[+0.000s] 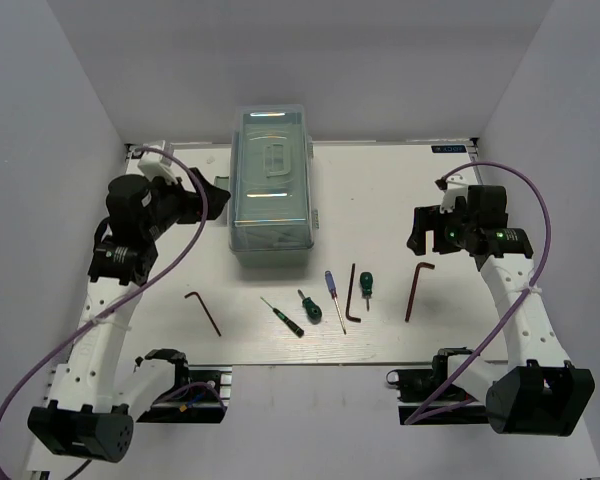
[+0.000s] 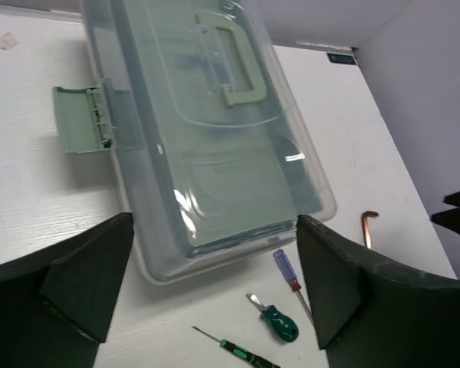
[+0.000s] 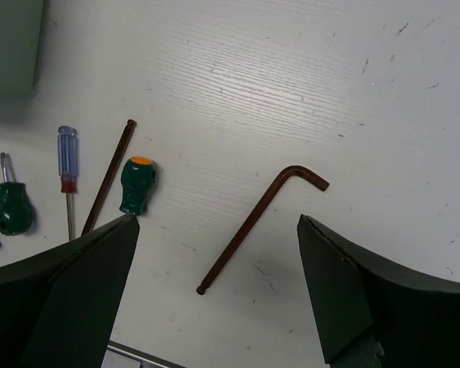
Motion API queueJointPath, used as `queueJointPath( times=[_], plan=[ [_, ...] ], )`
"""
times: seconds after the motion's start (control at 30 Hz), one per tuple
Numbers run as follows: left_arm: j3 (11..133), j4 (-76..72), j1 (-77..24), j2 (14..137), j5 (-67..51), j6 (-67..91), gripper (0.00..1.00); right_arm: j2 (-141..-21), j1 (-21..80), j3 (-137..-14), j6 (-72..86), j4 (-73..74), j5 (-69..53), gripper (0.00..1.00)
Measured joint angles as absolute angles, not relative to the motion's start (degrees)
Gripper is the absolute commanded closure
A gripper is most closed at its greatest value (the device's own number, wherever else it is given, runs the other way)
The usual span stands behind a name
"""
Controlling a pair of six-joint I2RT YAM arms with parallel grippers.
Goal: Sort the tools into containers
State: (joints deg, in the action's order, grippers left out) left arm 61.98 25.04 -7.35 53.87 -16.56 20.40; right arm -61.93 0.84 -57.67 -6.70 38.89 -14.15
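Note:
The pale green toolbox [image 1: 271,188] with its clear lid shut stands at the back centre. Its side latch [image 2: 80,119] hangs open in the left wrist view. On the table in front lie a hex key [image 1: 204,312], a thin green screwdriver [image 1: 283,317], a stubby green screwdriver [image 1: 310,306], a blue-handled screwdriver [image 1: 334,298], a second hex key [image 1: 351,293], a stubby orange-capped screwdriver [image 1: 366,288] and a third hex key [image 1: 417,290]. My left gripper [image 1: 215,190] is open and empty beside the toolbox's left side. My right gripper [image 1: 417,232] is open and empty above the third hex key [image 3: 257,222].
White walls close in the table on the left, back and right. The arm bases and metal rails sit along the near edge. The right wrist view shows the toolbox corner [image 3: 11,46] at the top left.

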Motion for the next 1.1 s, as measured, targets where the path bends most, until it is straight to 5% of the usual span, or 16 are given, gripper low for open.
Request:
queueJointPath(
  times=[0.23,0.27,0.3,0.33,0.37,0.47,0.53,0.63,0.7,0.73,1.1],
  plan=[
    [73.80,23.44,-7.90,66.11,-25.12,19.14,0.72,-61.98,0.84,-57.65,-10.09,38.92,-16.82,0.10],
    [75.48,22.96,-7.99,68.14,-26.37,19.05,0.87,-61.98,0.84,-57.65,-11.25,38.98,-17.89,0.23],
    [76.90,22.44,-7.99,70.04,-27.49,19.20,0.93,-61.98,0.84,-57.65,-12.93,39.07,-19.25,0.53],
    [78.28,21.91,-8.01,71.81,-28.53,19.38,0.99,-61.98,0.84,-57.65,-14.50,39.18,-20.78,1.00],
    [79.59,21.17,-8.01,73.56,-29.63,19.70,1.00,-61.98,0.84,-57.65,-15.46,39.27,-22.09,1.00],
    [81.97,17.21,-8.01,78.52,-32.91,21.69,1.00,-62.30,0.89,-57.65,-15.66,39.29,-25.32,1.00],
    [82.70,14.20,-8.12,81.36,-35.05,23.68,0.89,-63.05,0.89,-57.65,-15.20,39.27,-27.38,0.62],
    [86.08,10.79,-8.86,87.39,-37.34,26.41,0.62,-64.60,0.93,-57.67,-14.68,38.65,-30.68,0.43],
    [89.08,9.56,-9.78,91.90,-38.17,27.57,0.34,-65.19,1.06,-57.67,-13.82,38.19,-32.23,0.40],
    [90.96,9.23,-10.41,94.32,-38.44,28.18,0.30,-65.54,1.10,-57.67,-13.58,37.85,-32.84,0.38],
    [110.61,21.69,-17.61,111.70,-30.13,26.65,0.22,-67.00,1.15,-57.65,-11.18,34.98,-34.87,0.36]
  ],
)
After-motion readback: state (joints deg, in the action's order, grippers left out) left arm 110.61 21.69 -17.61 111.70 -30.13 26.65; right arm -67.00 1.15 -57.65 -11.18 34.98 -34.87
